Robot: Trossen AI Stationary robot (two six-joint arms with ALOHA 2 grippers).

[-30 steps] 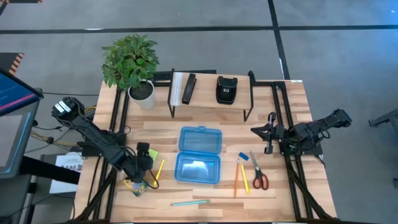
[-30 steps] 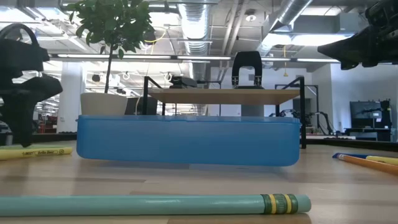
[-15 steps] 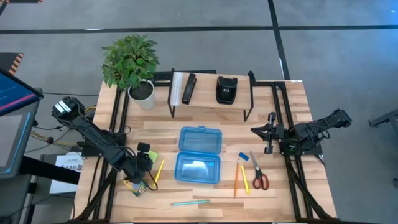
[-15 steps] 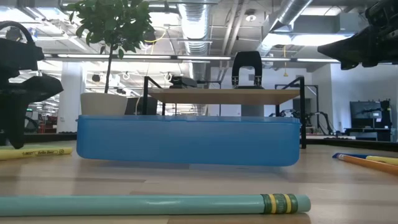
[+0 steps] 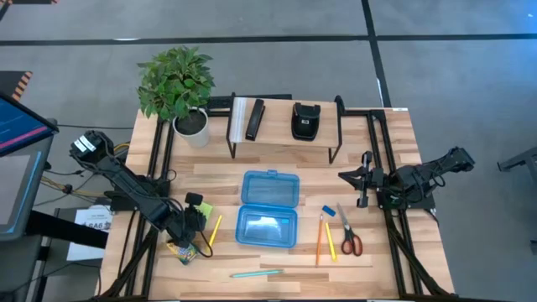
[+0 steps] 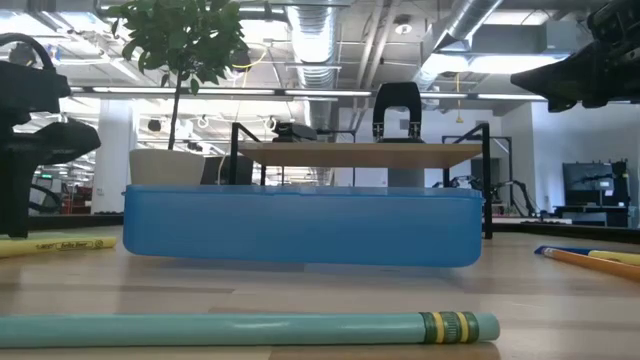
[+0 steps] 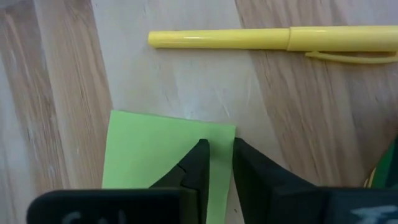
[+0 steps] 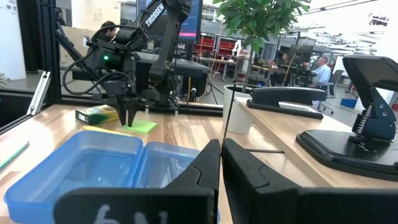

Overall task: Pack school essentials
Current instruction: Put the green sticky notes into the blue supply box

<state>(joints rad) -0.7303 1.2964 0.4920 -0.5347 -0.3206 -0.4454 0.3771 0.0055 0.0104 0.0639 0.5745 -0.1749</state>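
Note:
The lime-green sticky-note pad (image 5: 205, 210) (image 7: 149, 155) lies flat near the table's left side. My left gripper (image 5: 195, 204) (image 7: 219, 148) points down over it, its fingers a narrow gap apart. A yellow pen (image 7: 273, 38) (image 5: 215, 228) and the crayon box (image 5: 180, 250) lie beside it. The teal pencil (image 5: 257, 273) lies near the near edge. Orange and yellow pencils (image 5: 323, 240), the red-handled scissors (image 5: 348, 232) and the blue eraser (image 5: 328, 210) lie to the right. My right gripper (image 5: 365, 189) (image 8: 222, 146) waits shut at the right side. My left gripper comes at the sticky-note pad from above, pointing down, with its fingertips (image 7: 200, 152) over the pad's edge (image 7: 217, 127) that faces the crayon box. The pad lies flat on the table. Whether the fingertips touch it I cannot tell.
An open blue translucent box (image 5: 268, 208) sits mid-table. Behind it a low rack (image 5: 285, 138) carries a black stapler (image 5: 254, 120) and a black hole punch. A potted plant (image 5: 180, 80) stands at the far left. The yellow pen lies between the box and the pad.
My left gripper has closed to a narrow gap. The pad and the other things have stayed put.

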